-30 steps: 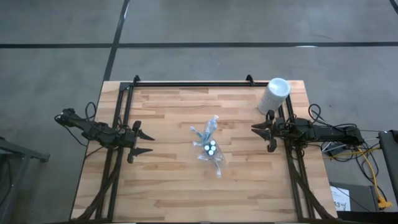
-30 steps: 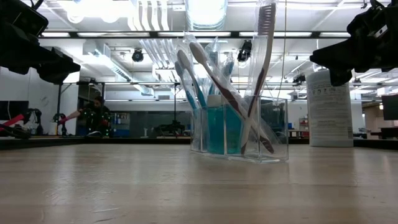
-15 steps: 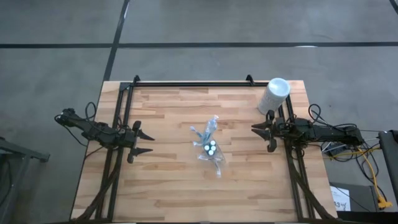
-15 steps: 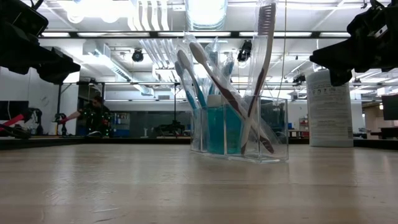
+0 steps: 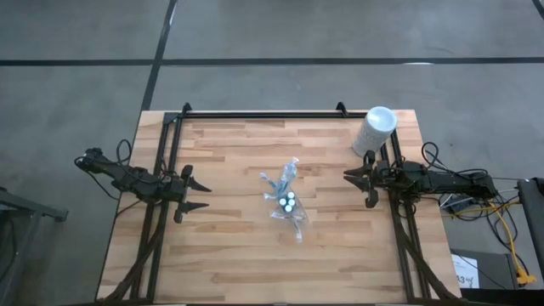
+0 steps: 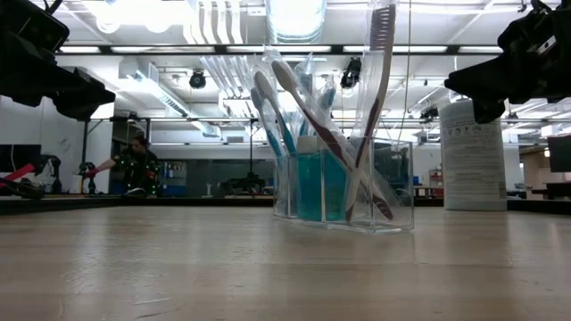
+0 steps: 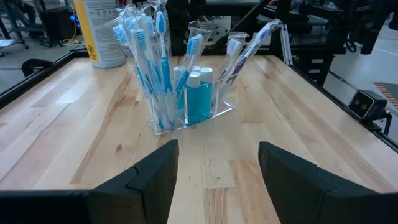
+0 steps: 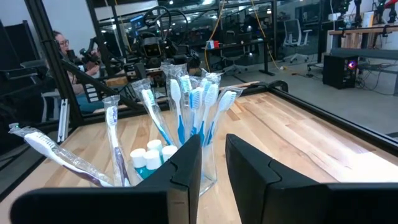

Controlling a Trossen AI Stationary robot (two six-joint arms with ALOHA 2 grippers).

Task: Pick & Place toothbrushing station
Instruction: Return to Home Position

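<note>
The toothbrushing station point(image 5: 287, 200) stands on its flat base at the middle of the wooden table: a clear plastic holder point(image 6: 343, 192) with blue-and-white toothbrushes point(image 7: 146, 56) sticking up out of it and small blue, white-capped tubes point(image 7: 198, 93) inside. My left gripper point(image 5: 206, 196) hovers to the station's left, open, fingers level and pointing at it point(image 7: 217, 162). My right gripper point(image 5: 346, 177) hovers to the station's right and faces it point(image 8: 213, 149). Only a narrow gap parts its fingers, with nothing between them. Neither gripper touches the station point(image 8: 180, 130).
A tall white cylinder point(image 5: 375, 129) stands at the table's far right corner, behind my right gripper point(image 6: 473, 156). Black frame rails point(image 5: 263, 113) run along the far edge and both sides. Bare wood lies all around the station. A person point(image 6: 138, 165) is in the room beyond.
</note>
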